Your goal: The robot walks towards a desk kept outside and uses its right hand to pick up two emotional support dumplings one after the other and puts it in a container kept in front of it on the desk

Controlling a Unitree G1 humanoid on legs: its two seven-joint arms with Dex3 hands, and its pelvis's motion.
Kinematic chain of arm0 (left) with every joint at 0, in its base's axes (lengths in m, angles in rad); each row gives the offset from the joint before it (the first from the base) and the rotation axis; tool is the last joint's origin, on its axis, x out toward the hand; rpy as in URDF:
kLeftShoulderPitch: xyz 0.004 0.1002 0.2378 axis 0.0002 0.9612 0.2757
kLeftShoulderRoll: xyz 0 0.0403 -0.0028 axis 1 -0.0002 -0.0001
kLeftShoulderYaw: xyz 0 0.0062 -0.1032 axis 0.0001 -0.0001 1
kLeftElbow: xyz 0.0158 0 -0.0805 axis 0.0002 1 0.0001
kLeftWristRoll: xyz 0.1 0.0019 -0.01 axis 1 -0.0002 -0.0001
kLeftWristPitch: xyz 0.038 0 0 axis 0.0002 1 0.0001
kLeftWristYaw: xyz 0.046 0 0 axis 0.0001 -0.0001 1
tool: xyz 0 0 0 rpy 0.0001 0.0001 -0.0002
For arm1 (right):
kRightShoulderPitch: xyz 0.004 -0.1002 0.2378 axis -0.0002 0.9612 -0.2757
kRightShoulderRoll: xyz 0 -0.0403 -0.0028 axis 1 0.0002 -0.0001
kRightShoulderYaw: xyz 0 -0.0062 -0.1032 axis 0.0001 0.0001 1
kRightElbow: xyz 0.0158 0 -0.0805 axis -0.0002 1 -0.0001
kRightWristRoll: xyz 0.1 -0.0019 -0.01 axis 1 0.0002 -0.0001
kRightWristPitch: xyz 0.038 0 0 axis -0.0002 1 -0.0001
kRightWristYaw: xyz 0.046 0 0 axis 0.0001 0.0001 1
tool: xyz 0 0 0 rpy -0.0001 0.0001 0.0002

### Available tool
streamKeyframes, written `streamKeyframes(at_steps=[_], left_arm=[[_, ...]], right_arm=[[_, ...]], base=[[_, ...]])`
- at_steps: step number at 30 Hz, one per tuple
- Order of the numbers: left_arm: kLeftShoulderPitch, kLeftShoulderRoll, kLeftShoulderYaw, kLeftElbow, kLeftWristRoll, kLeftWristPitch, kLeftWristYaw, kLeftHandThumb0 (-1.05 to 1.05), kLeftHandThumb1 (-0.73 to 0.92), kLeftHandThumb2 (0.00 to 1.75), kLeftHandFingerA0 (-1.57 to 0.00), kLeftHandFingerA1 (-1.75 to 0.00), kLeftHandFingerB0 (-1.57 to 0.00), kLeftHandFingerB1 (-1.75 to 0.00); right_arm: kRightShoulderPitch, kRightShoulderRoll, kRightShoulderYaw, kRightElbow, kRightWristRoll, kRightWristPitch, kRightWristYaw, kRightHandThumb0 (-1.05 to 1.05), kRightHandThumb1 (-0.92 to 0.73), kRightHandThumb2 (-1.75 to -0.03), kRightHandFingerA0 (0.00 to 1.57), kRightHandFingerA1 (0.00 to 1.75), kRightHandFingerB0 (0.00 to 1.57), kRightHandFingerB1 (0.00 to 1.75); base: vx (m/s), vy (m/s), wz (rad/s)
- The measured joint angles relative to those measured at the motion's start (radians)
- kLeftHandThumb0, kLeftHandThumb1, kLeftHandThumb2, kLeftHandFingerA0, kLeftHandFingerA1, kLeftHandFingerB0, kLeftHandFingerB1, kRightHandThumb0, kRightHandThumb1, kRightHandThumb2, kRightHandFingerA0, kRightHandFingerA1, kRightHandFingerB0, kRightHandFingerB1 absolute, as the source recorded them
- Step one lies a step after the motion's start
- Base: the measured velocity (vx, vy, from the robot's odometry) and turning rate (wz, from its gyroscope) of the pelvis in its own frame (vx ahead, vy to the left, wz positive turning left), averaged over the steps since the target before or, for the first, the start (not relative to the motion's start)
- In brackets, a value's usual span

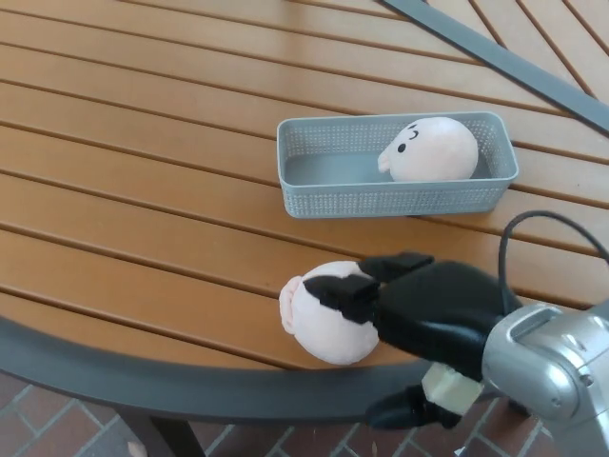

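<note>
One dumpling [433,149] in basket [314,195] | 2nd dumpling [319,319] near counter [143,190] edge | right robot hand [419,314] fingers wide over it, not clamped

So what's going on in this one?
A humanoid robot is moving plush dumplings into a grey basket on a slatted wooden table. One dumpling already lies in the basket's right end. The right hand is over the second dumpling near the table's front edge, two fingers spread across its top and the thumb below the table's rim; it has not closed on it or lifted it yet. The left hand is not in view.
</note>
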Motion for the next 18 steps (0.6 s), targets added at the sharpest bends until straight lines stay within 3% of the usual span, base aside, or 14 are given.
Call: streamKeyframes(at_steps=[5, 11, 18], left_arm=[[0.002, 0.001, 0.001, 0.005, 0.0, 0.0, 0.001, -0.25, 0.62, 0.57, -0.82, -0.8, -0.77, -0.6], [0.013, 0.001, 0.001, 0.01, 0.0, 0.0, 0.002, -0.26, 0.58, 0.57, -0.84, -0.81, -0.81, -0.6], [0.016, 0.001, 0.001, 0.01, 0.001, 0.0, 0.005, -0.2, 0.64, 0.57, -0.83, -0.8, -0.79, -0.59]], right_arm=[[-0.041, 0.083, 0.028, 0.148, -0.042, 0.021, -0.024, -1.05, -0.66, -1.07, 0.0, 0.09, 0.0, 0.03], [-0.098, 0.167, 0.036, 0.274, -0.088, 0.023, -0.097, -1.05, -0.66, -1.07, 0.0, 0.08, 0.0, 0.0], [-0.109, 0.214, 0.037, 0.336, -0.12, 0.006, -0.193, -0.99, -0.62, -1.05, 0.0, 0.11, 0.02, 0.04]], base=[[0.0, 0.0, 0.0], [0.0, 0.0, 0.0], [0.0, 0.0, 0.0]])
